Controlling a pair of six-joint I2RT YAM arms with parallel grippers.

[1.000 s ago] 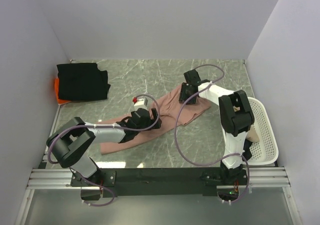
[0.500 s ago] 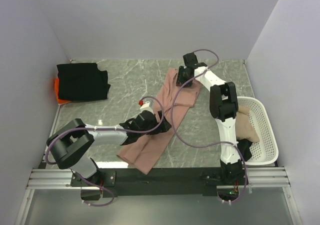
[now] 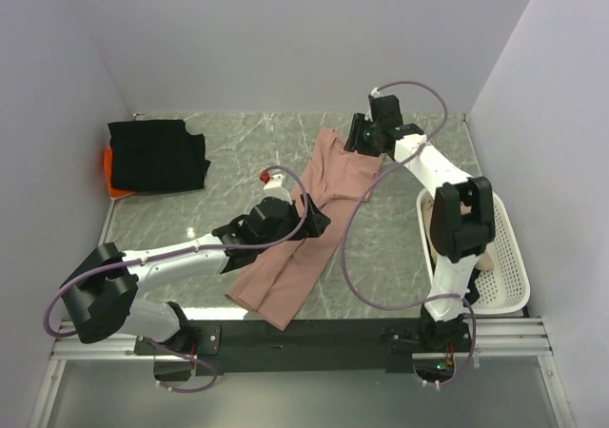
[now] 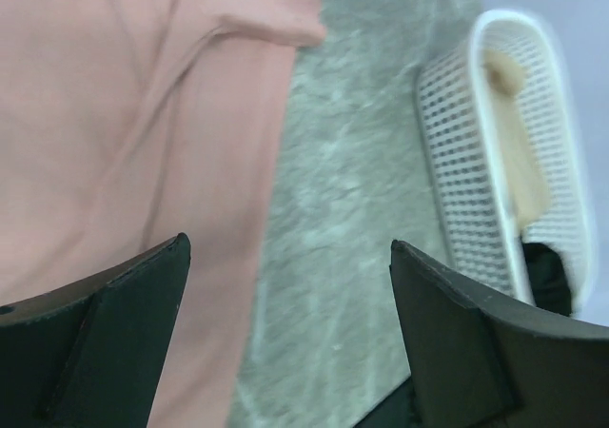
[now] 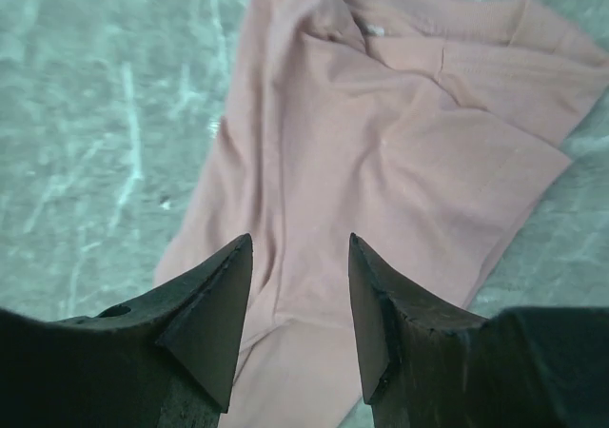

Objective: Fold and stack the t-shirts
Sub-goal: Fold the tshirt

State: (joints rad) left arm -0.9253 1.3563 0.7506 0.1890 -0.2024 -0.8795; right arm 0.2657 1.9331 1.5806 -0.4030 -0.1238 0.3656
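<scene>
The dusty-pink t-shirt (image 3: 314, 228) lies stretched out on the table from far centre to the near edge; it also shows in the left wrist view (image 4: 114, 114) and the right wrist view (image 5: 381, 162). A black t-shirt (image 3: 157, 154) lies folded on an orange one (image 3: 109, 171) at the far left. My left gripper (image 3: 309, 214) is open and empty over the pink shirt's middle, near its right edge (image 4: 285, 247). My right gripper (image 3: 362, 143) is open and empty above the shirt's far end (image 5: 300, 247).
A white mesh basket (image 3: 500, 257) holding a beige cloth (image 3: 476, 257) stands at the right edge; it also shows in the left wrist view (image 4: 476, 162). Grey walls close in the table on three sides.
Both grippers have let go of the pink shirt, which now lies stretched lengthwise. The right gripper moved up and toward the far side; the left gripper moved right and lifted.
</scene>
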